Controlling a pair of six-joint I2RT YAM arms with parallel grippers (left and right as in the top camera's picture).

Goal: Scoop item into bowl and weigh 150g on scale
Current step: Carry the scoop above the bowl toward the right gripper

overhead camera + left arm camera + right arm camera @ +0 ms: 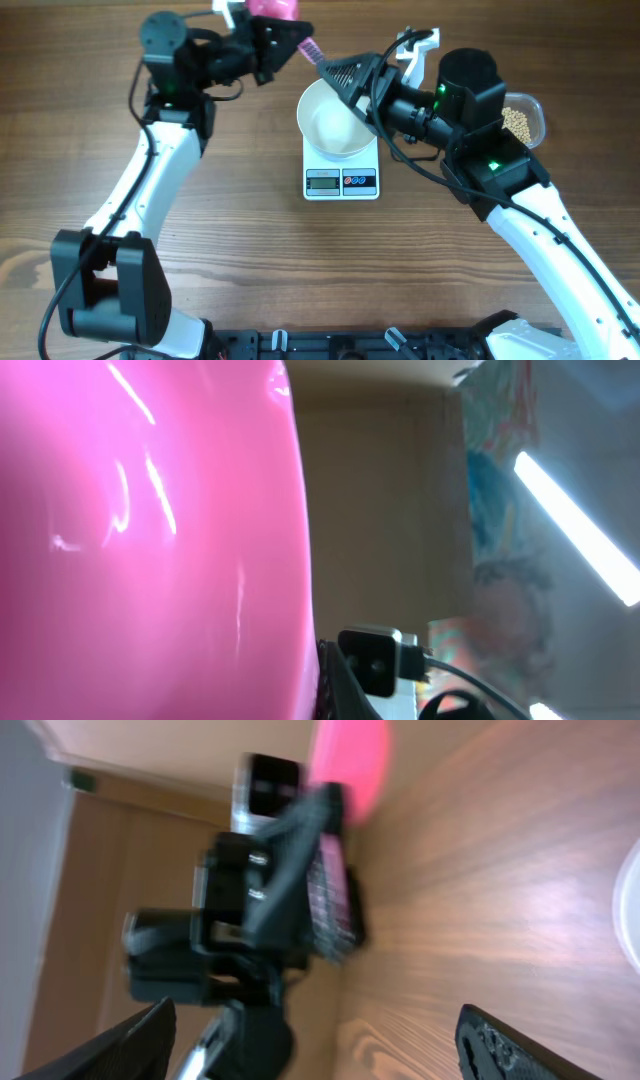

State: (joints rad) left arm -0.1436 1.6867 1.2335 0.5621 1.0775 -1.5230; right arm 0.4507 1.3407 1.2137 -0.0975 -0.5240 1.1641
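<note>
- Overhead: one round, deep white bowl (330,128) sits on one flat white square scale (342,178) and looks empty. One clear plastic container (541,108) of small tan beans (516,122) stands to its right. The right gripper (342,78) hovers over the bowl's rim and is too high to nudge it off the scale. The left gripper (288,42) is clamped on one pink plastic scoop (272,8).
- Left wrist: pink fills the left half of the view. I cannot tell whether the scoop is loaded; if it is, tilting it would spill beans.
- Right wrist: the right gripper's two fingers (510,1045) are spread wide and hold nothing.
</note>
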